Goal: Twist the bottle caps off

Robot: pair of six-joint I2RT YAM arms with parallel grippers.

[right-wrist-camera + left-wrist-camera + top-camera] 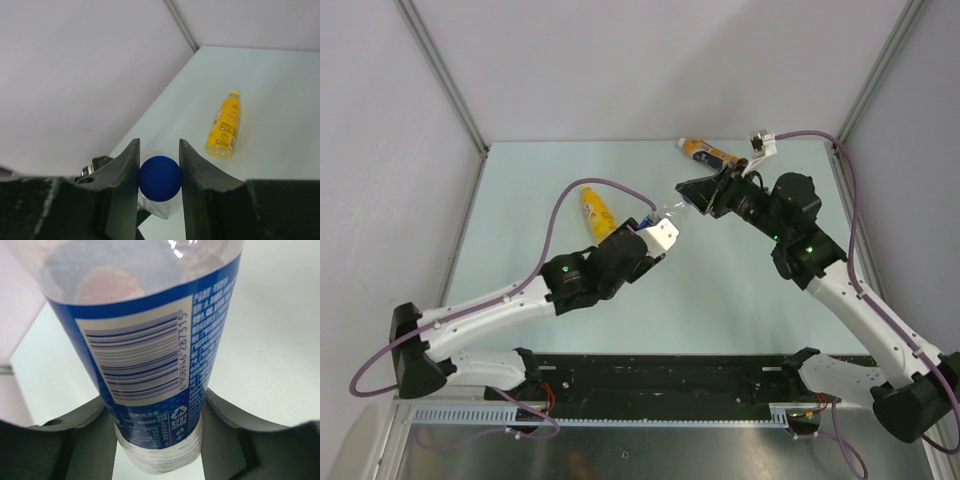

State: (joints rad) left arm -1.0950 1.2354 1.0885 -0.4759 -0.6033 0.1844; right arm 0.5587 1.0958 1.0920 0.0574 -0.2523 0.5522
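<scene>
Your left gripper (155,412) is clamped on the clear bottle (145,340), low on its blue label. Right gripper (159,155) is closed tight on that bottle's blue cap (160,178) (fingers touching both sides). Yellow bottle (224,125) lies flat on the table (740,290), cap on. Orange bottle (708,153) lies at the far edge.

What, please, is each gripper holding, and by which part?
Left gripper grips the clear blue-labelled plastic bottle around its body; right gripper clamps its round blue cap.
</scene>
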